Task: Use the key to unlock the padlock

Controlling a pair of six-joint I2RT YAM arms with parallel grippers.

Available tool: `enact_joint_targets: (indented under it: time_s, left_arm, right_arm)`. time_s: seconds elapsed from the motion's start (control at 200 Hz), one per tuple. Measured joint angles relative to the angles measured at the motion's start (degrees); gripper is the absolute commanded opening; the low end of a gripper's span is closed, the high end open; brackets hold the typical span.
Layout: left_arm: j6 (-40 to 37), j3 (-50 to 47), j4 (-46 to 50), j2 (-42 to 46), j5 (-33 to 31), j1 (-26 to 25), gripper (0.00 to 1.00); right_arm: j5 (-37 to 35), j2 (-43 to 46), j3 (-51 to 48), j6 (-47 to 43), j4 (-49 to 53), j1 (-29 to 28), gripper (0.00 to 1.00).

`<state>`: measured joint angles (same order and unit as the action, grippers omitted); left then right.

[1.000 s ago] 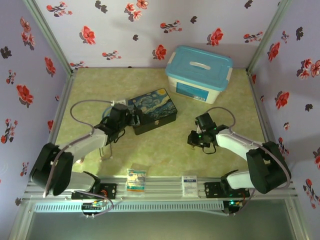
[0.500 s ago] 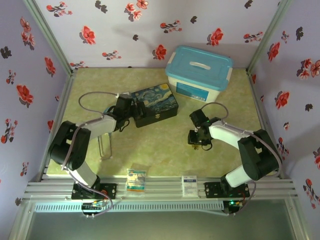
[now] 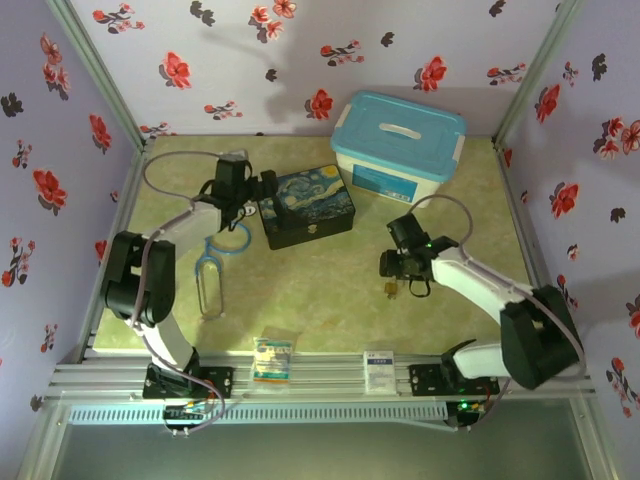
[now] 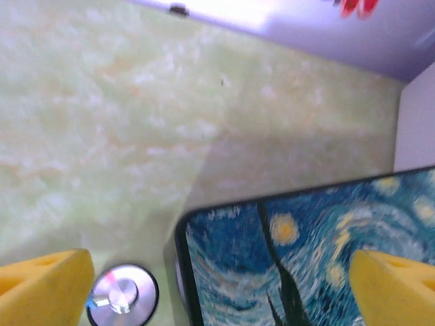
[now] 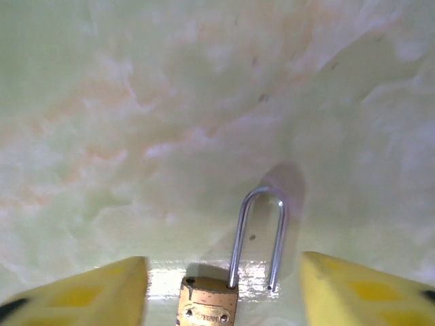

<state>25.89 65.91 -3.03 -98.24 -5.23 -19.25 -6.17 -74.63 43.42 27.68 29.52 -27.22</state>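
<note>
Right hand: released. Its two yellow fingers stand apart, one on each side of the padlock, with a gap of bare surface between each finger and the lock. It grasps nothing.
Padlock: lies flat on the surface between the right hand's fingers. In the top view it is right of centre, just on the near side of the right hand.
Shackle: points away from the hand. One leg enters the brass body; the other leg ends beside the body, outside it.
Left hand: released, fingers spread wide. It hangs over the left end of the starry-night box and grasps nothing; contact with the box cannot be told.
Stethoscope head: round, metal, on the surface just beside the box's corner and next to one finger of the left hand.
Writing, padlock: stamped lettering on the body, cut by the frame edge and not legible.
Writing, blue-lidded container: a label on the front wall, too small to read.
Writing, packets: two small printed packets at the near edge, text not legible.
</note>
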Motion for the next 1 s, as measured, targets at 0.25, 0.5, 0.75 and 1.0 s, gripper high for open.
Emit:
enact_joint_targets:
  time_s: [0.25,0.5,0.75,1.0]
  left_arm:
    - [-3.58,-12.5,1.51,24.59,-6.08,-0.13,1.0]
    - [-10.36,-30.56,-0.72,29.51,-21.24,4.48,1.0]
    - [-16.22,-36.2,-10.38,26.91,-21.31,10.25,1.0]
    - [-17.9,-44.39,-26.25,22.25,-15.06,15.19,1.0]
  right_arm:
    - [-10.71,10.32,-0.28,-5.53,-7.96,8.26,0.87]
    - [-18.91,8.92,-13.75,-20.17,-35.32,17.14,0.87]
    - [-17.94,-1.79,-23.06,-26.1,-59.93,20.26,0.92]
    - [-13.03,-2.95,-23.12,-23.06,-66.23,22.47,0.91]
